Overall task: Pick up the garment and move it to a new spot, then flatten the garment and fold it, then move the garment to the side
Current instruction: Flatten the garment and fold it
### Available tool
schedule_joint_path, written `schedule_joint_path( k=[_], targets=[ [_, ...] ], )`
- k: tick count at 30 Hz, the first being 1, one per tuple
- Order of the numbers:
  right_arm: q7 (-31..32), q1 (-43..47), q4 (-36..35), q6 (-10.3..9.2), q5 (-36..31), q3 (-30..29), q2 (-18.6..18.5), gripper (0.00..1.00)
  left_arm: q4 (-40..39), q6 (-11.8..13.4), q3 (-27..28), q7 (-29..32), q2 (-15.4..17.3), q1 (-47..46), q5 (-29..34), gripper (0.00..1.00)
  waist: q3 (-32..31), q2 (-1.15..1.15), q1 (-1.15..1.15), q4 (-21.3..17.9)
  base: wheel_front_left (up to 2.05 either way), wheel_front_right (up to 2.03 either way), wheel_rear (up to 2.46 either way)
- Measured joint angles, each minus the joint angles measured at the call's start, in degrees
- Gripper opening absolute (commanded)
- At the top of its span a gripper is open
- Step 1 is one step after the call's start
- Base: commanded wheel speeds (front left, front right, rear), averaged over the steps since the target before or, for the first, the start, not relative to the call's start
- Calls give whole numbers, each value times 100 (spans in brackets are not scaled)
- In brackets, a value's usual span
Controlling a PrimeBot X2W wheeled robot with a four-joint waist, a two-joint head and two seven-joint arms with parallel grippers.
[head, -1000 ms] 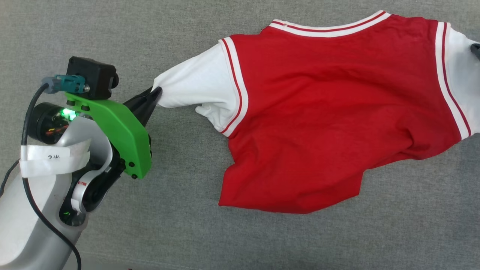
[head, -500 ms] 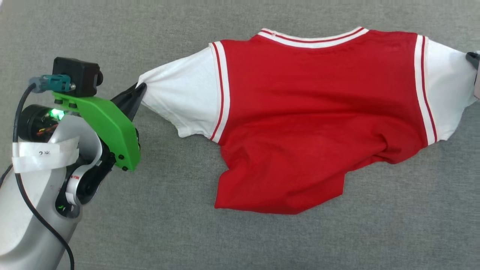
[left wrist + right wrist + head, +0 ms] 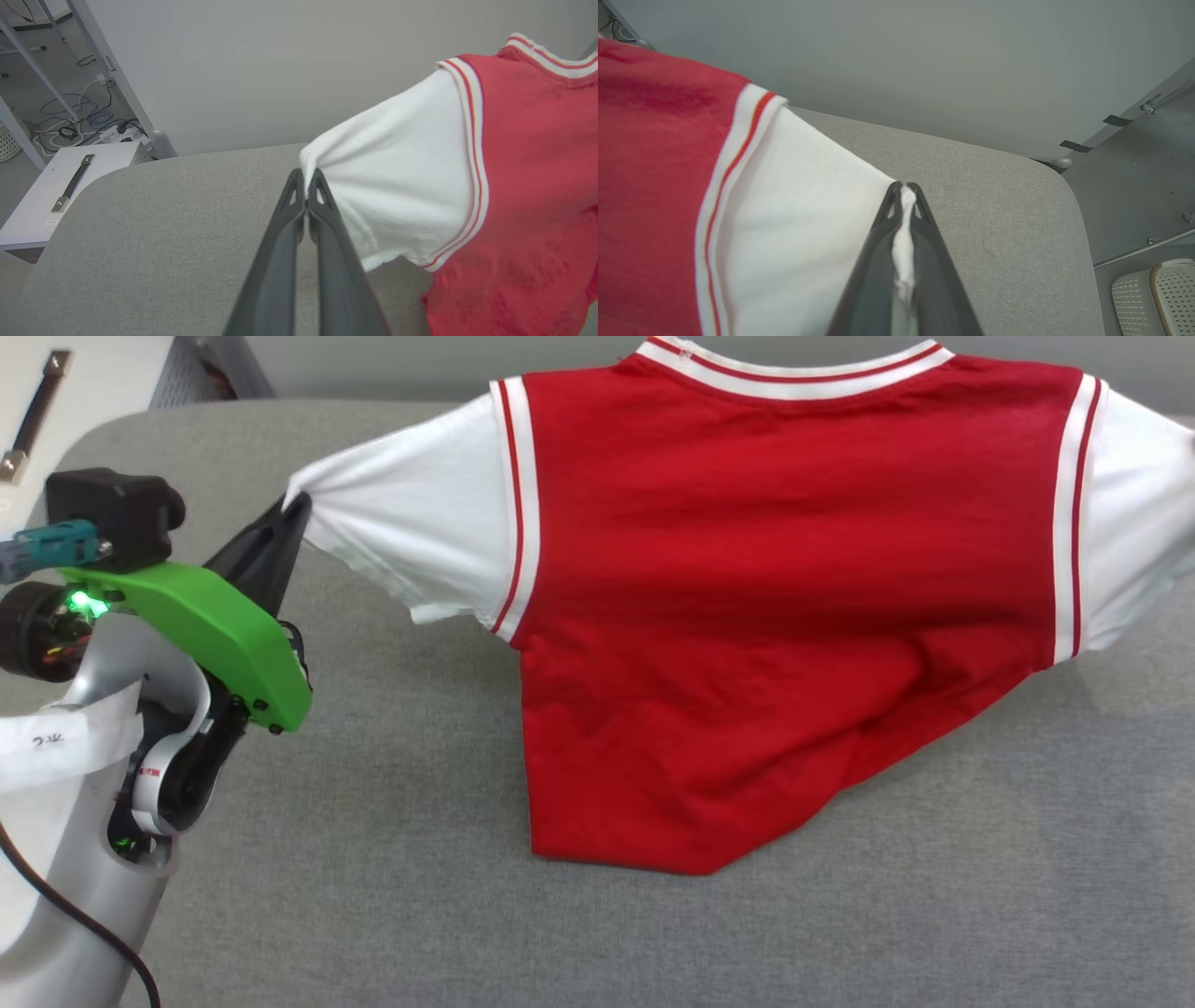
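The garment (image 3: 747, 588) is a red T-shirt with white sleeves and striped trim, stretched wide and lifted above the grey table (image 3: 373, 896), its hem hanging down toward the cloth surface. My left gripper (image 3: 291, 504) is shut on the end of the white left sleeve (image 3: 397, 186), the fingertips pinching fabric in the left wrist view, where the left gripper (image 3: 306, 175) points nearly level. In the right wrist view my right gripper (image 3: 905, 189) is shut on the other white sleeve (image 3: 794, 224), a strip of cloth squeezed between its fingers. The lettering is hidden.
The grey padded table has a rounded far-left corner (image 3: 107, 182) and far-right corner (image 3: 1059, 177). A white cabinet with a handle (image 3: 70, 184) stands beyond the left corner, cables lie on the floor (image 3: 84, 121), and a pale perforated basket (image 3: 1153, 294) sits at the right.
The right gripper has shut on the right sleeve. Both grippers have raised the garment off the table and stretched it wider. The head camera has tilted up, bringing the table's far edge into view.
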Motion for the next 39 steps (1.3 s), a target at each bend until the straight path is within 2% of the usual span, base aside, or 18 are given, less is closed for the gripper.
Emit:
schedule_joint_path(
  k=[10,13,18,22,31,39],
  targets=[
    [-183,159,-784,0,417,48,-182,0,-199,116,383,-502,174,43,175,0,-775,0,0,-156,0,0,0],
    [-124,282,-991,0,779,-115,-109,0,-321,118,526,-662,225,101,179,0,-987,0,0,-210,0,0,0],
    [-22,428,-1425,0,870,-342,-197,0,-557,116,704,-705,425,255,178,0,-1258,0,0,-297,0,0,0],
    [147,562,-1742,0,1188,-644,-167,0,-777,89,883,-782,506,269,41,0,-1376,0,0,-363,0,0,0],
    [101,579,-2132,1,953,-1057,-225,0,-899,-90,949,-712,778,-21,40,0,-1130,0,0,-382,0,0,0],
    [-138,-456,-1740,1,569,-1038,120,0,-471,-463,901,-536,924,-1257,27,0,-501,0,0,-367,0,0,0]
  ],
)
